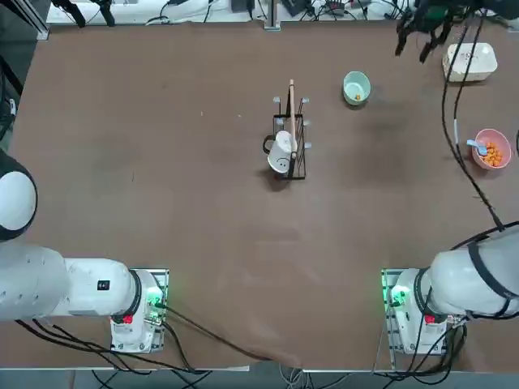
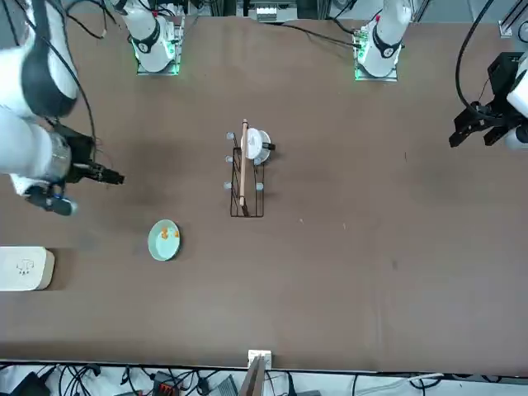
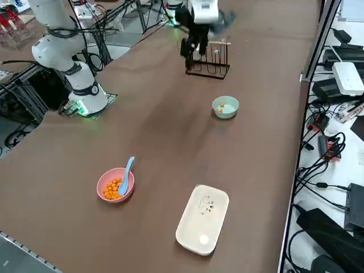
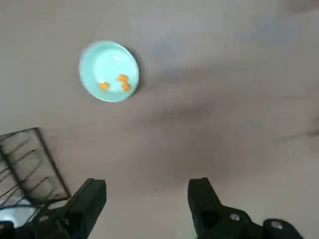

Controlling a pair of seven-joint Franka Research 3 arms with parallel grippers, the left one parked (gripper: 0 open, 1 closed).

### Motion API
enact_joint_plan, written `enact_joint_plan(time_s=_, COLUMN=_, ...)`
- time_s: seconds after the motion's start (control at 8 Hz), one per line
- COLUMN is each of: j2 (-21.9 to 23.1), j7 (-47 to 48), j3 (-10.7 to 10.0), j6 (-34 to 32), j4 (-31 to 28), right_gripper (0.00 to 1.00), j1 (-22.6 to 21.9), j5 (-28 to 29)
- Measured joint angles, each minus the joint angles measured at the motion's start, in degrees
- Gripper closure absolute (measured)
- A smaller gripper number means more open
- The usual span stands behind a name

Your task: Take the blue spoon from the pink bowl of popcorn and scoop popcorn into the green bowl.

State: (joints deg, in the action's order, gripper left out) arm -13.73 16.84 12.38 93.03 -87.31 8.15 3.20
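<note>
We see a broad brown table [image 1: 203, 203] carrying everything; near its middle stands a black wire rack [image 1: 293, 150] holding a white mug [image 1: 280, 154] and a wooden stick [image 1: 292, 113]; on the robot's right and a little farther out from the rack sits the green bowl [image 1: 356, 87] with a few pieces of popcorn [image 4: 119, 82] inside; well apart from it, near the table's right edge, rests the pink bowl [image 1: 492, 148], filled with popcorn [image 3: 114, 187], the blue spoon [image 3: 126, 168] leaning in it with its handle over the rim; beyond the pink bowl lies a white rounded-square box [image 3: 202, 218]; both arm bases [image 1: 409, 312] are bolted at the near edge.
</note>
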Motion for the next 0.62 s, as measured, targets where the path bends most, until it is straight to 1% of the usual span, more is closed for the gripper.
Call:
enact_joint_plan(time_s=0.25, j2=0.7, j7=-3.2, j3=0.0, j6=-1.8, j4=7.7, right_gripper=0.00, j1=0.1, j5=0.1)
enact_joint_plan(time_s=0.38, j2=0.9, j7=-4.1, j3=-0.1, j6=-3.3, j4=9.7, right_gripper=0.00, j1=0.1, j5=-0.2)
enact_joint_plan(time_s=0.62, j2=1.8, j7=-10.2, j3=-0.1, j6=-8.1, j4=10.7, right_gripper=0.00, j1=0.1, j5=-2.6)
